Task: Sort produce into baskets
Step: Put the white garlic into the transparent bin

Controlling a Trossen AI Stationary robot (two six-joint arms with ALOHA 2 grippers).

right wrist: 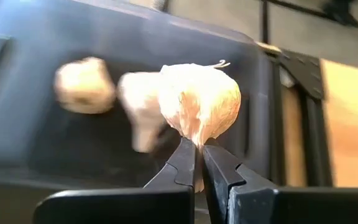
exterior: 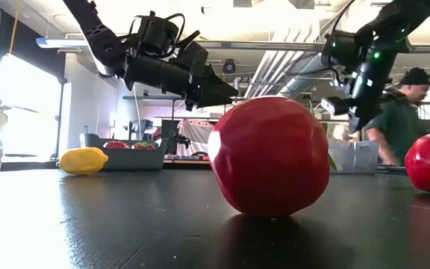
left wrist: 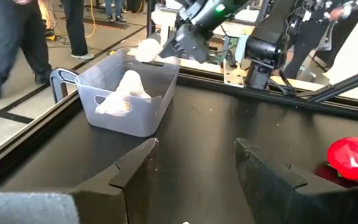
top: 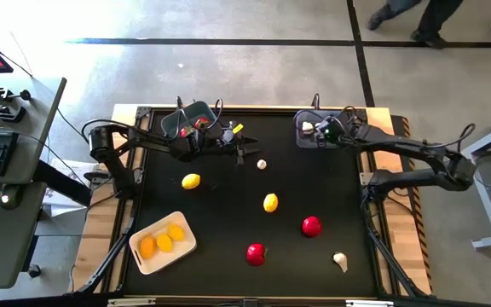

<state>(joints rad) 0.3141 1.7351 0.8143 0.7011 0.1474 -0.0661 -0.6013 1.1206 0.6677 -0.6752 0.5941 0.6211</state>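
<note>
whitish and papery-looking, a garlic bulb (right wrist: 199, 102) hangs pinched by its tip between the tightly closed fingers of the right end effector (right wrist: 199, 163), directly above the pale grey-blue bin (top: 310, 130) at the far right of the counter (top: 228, 188); two more garlic bulbs (right wrist: 84, 84) already lie inside that bin. so the step in hand looks like the drop-off of this bulb: the next move calls for parting the fingers while the bulb is over the bin's hollow, then lifting clear without brushing the rim. the left end effector (left wrist: 194, 171) hovers in the air just beside the dark grey bin (top: 190, 119) at the far left, its fingers apart and holding nothing; that bin shows red pieces inside (exterior: 116, 144) in the low view. judging from how things lie, the left arm is free to go for another piece. left on the counter are a lemon (top: 191, 181) near the dark bin, a second lemon (top: 270, 202) near the middle, two red round pieces (top: 311, 225) and (top: 256, 253) toward the near side, a small garlic bulb (top: 262, 165) just beside the left end effector, and another garlic bulb (top: 340, 261) at the near right. the cream tray (top: 181, 247) at the near left holds three yellow-orange pieces. roughly half the sorting seems done. no brand, label or readable writing shows on the bins, the produce or the arms.
</note>
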